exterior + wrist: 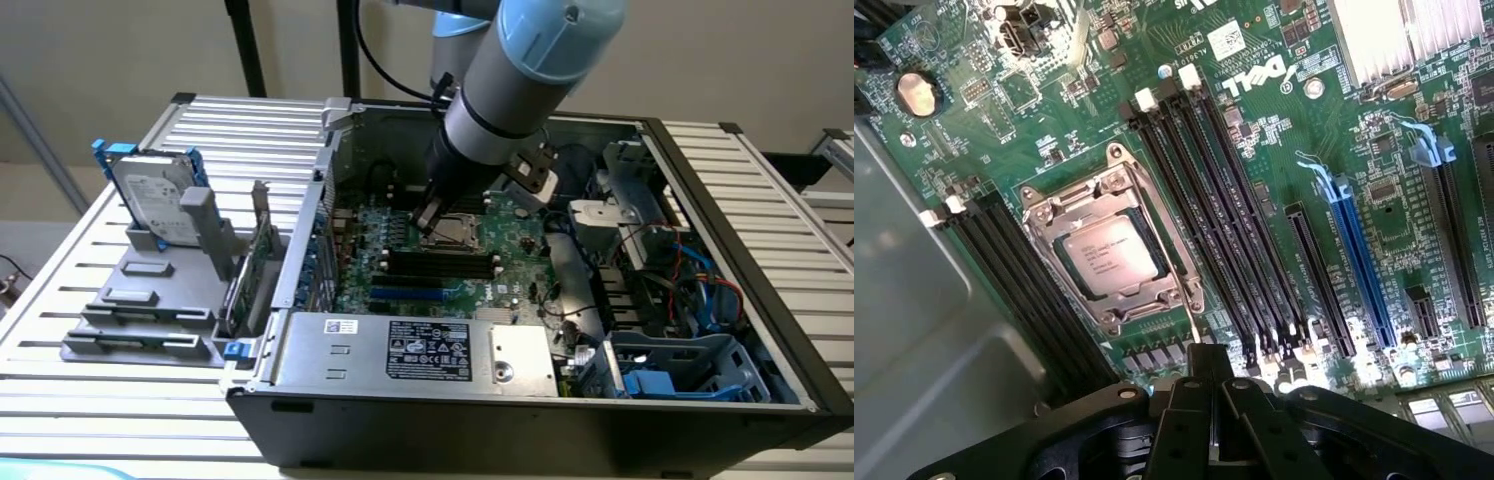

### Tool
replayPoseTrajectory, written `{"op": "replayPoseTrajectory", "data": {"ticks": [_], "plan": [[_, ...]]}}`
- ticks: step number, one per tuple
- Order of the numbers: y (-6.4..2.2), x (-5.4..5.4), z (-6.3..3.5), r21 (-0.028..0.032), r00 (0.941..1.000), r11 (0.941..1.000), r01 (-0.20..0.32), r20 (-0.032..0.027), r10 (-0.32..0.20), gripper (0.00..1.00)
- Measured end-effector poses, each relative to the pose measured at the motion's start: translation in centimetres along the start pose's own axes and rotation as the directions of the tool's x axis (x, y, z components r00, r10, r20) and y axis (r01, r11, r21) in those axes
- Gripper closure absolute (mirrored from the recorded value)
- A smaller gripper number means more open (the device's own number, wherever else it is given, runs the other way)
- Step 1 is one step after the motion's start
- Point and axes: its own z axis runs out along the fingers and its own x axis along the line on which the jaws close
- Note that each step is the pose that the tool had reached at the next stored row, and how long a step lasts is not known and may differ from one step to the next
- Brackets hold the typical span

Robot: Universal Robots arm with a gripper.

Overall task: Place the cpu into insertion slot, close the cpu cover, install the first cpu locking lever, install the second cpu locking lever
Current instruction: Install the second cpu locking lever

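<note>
CPU point(1102, 252) lies seated in the insertion slot point(1068, 292) with the cpu cover point(1116, 205) closed down around it, on the green motherboard point(1284, 130). From the chip, the clenched gripper point(1206, 385) sits toward five o'clock in the wrist view, holding nothing visible. Black memory slots point(1239, 220) run beside the socket. The open computer case point(747, 300) holding the board rests on a slatted metal table point(80, 300), with a hard drive point(150, 190) standing at nine o'clock of the case.
</note>
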Motion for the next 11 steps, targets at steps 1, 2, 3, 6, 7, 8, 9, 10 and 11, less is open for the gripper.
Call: {"op": "replayPoseTrajectory", "data": {"ticks": [1,2,3,6,7,8,9,10,11], "plan": [[0.02,0.0,0.05,-0.0002,1.0000,1.0000,-0.001,-0.0008,0.001,0.89],[0.04,0.0,0.09,-0.0004,1.0000,1.0000,-0.002,-0.0010,0.002,0.89],[0.06,0.0,0.14,-0.0005,1.0000,1.0000,-0.003,-0.0011,0.003,0.89],[0.15,-0.1,0.38,-0.0009,1.0000,1.0000,-0.005,-0.0019,0.005,0.89],[0.19,-0.1,0.49,-0.0009,1.0000,1.0000,-0.005,-0.0019,0.005,0.89],[0.23,-0.1,0.61,-0.0010,1.0000,1.0000,-0.006,-0.0019,0.006,0.89],[0.28,-0.1,0.75,-0.0010,1.0000,1.0000,-0.006,-0.0020,0.006,0.89],[0.34,-0.2,0.92,-0.0011,1.0000,1.0000,-0.006,-0.0020,0.006,0.89],[0.41,-0.2,1.10,-0.0011,1.0000,1.0000,-0.006,-0.0022,0.006,0.89]]}}
